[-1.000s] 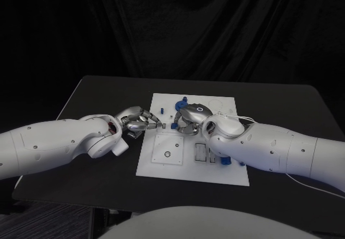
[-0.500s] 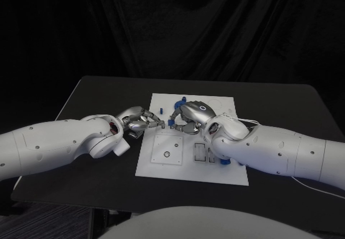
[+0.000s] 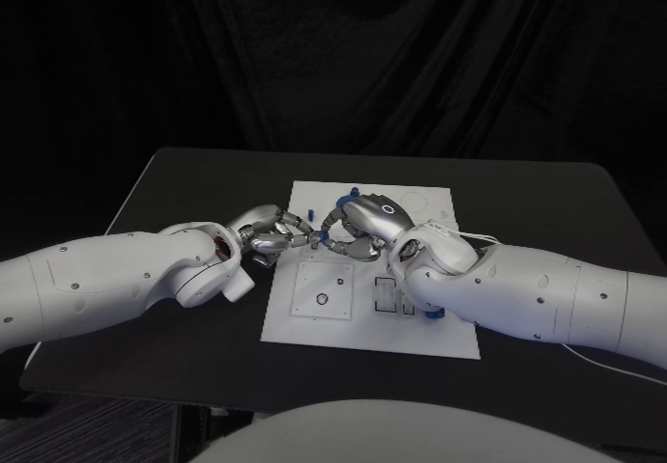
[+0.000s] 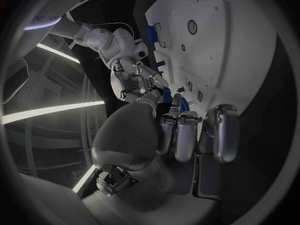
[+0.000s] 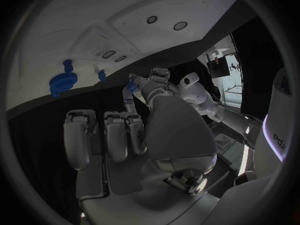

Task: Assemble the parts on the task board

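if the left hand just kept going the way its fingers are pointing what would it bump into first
Most likely the right hand. The left hand points across the task board's near-left edge toward it, their fingertips nearly meeting around a small blue part. Which hand holds that part, and whether they touch already, is unclear.

No legible text on the task board or table

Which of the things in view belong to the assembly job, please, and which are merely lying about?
Job:
task board
blue parts
small blue part at both hands' fingertips
left hand
right hand

Lying about:
black table
white cable
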